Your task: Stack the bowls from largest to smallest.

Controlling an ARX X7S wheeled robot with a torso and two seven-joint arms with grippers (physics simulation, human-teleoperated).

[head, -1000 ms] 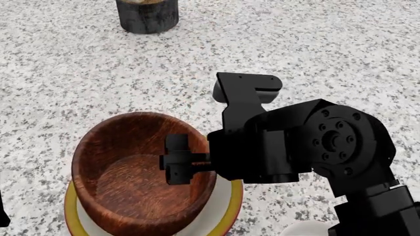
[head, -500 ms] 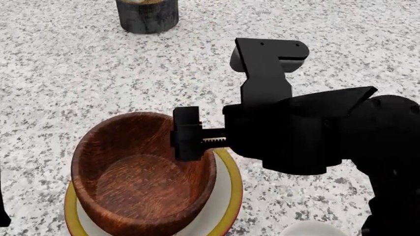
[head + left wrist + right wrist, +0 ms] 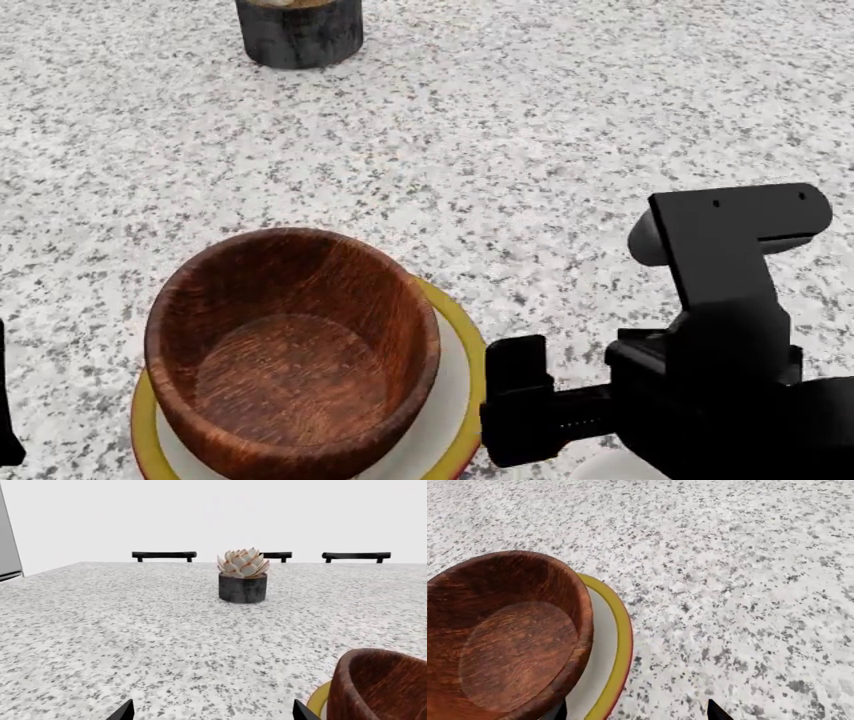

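The dark-brown wooden bowl [image 3: 287,350] sits upright inside the wide cream bowl with the yellow rim [image 3: 461,330] at the near left. Both also show in the right wrist view, the wooden bowl [image 3: 500,630] and the yellow rim [image 3: 617,645]. My right gripper [image 3: 514,420] is open and empty, just right of the cream bowl's rim and apart from it; the rim lies left of its fingertips [image 3: 714,710]. My left gripper [image 3: 211,712] is open and empty over bare table, left of the wooden bowl [image 3: 377,685]. A white sliver [image 3: 617,466] under my right arm may be another bowl.
A dark cylindrical pot holding a pale succulent [image 3: 299,30] stands at the far side of the speckled stone table [image 3: 561,130]; it also shows in the left wrist view [image 3: 243,587]. Chair backs [image 3: 164,555] line the table's far edge.
My right gripper has left the wooden bowl's right rim and moved right and toward me. The wooden bowl stays in the cream bowl.
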